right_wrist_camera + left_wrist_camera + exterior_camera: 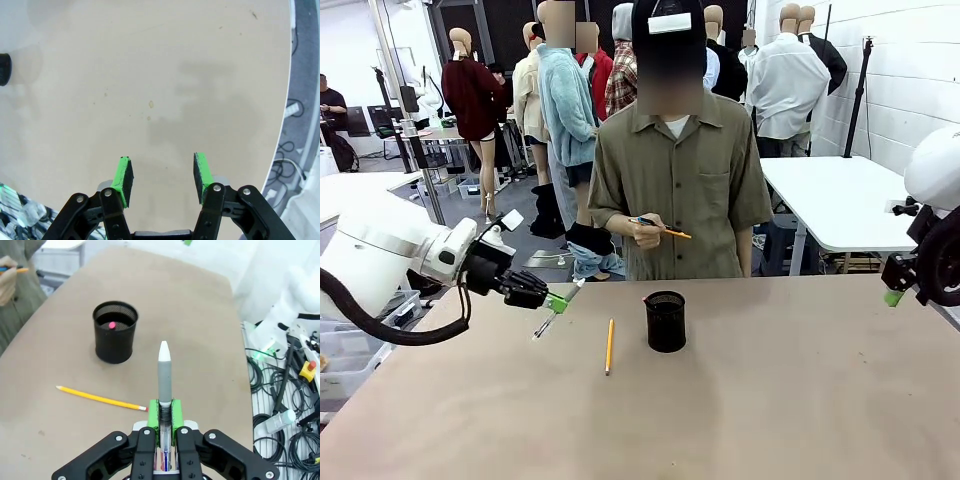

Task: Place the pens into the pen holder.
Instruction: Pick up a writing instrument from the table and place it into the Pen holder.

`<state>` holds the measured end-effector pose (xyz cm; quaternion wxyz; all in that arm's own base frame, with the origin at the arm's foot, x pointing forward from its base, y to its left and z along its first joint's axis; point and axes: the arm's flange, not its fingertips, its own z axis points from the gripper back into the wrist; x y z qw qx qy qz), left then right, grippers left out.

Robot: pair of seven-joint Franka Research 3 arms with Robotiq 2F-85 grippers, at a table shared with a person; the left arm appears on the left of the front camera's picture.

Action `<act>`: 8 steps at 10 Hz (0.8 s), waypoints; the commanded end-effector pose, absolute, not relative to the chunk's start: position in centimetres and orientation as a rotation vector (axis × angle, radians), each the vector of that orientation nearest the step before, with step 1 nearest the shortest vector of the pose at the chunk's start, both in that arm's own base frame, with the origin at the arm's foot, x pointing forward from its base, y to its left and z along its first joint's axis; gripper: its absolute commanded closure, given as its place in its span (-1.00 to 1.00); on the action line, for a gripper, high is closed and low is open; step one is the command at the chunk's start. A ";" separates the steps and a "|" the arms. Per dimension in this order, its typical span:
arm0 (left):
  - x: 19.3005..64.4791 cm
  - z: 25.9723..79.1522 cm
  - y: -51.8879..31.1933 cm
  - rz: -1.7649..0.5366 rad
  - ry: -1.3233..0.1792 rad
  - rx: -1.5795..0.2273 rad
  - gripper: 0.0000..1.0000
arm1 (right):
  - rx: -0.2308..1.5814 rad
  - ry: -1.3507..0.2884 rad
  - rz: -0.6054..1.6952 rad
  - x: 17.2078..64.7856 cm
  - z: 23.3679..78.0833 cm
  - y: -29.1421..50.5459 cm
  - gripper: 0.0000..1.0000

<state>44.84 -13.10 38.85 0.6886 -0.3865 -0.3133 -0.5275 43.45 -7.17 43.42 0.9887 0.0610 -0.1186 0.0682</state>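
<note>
Your left gripper (pixel 165 412): clamped on grey pen (pixel 164 371). Yellow pencil (pixel 97 397): near mesh pen holder (pixel 115 342); pink tip (pixel 112 325) inside, possibly a pen. Right gripper (pixel 162 172): jaws apart, empty.

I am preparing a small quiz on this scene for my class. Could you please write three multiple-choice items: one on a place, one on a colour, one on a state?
1. Where does the yellow pencil lie, relative to the black mesh pen holder?
A. Inside it.
B. On the table beside it, apart from it.
C. Leaning on its rim.

2. What colour is the pen end that shows inside the holder?
A. Green.
B. Blue.
C. Pinkish red.

3. In what state is the left pincer?
A. Open and empty.
B. Shut on the yellow pencil.
C. Shut on a grey pen with a white tip.

Answers:
1 B, the front view shows bare table between them.
2 C, the left wrist view looks down into the holder.
3 C, the green pads clamp the pen's barrel.
</note>
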 end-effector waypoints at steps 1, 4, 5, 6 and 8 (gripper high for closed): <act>43.8 39.8 -10.6 -1.182 -0.785 -0.915 1.00 | 0.088 -0.237 0.120 43.5 43.2 -6.9 -0.24; 41.3 41.6 -8.2 -1.236 -0.877 -0.969 1.00 | 0.088 -0.237 0.120 43.5 43.2 -6.9 -0.24; 40.6 41.8 -7.7 -1.258 -0.904 -0.982 1.00 | 0.088 -0.237 0.120 43.5 43.2 -6.9 -0.24; 40.2 42.1 -7.2 -1.279 -0.925 -1.015 1.00 | 0.088 -0.237 0.120 43.5 43.2 -6.9 -0.24; 39.6 42.4 -6.6 -1.284 -0.981 -1.033 1.00 | 0.088 -0.237 0.120 43.5 43.2 -6.9 -0.24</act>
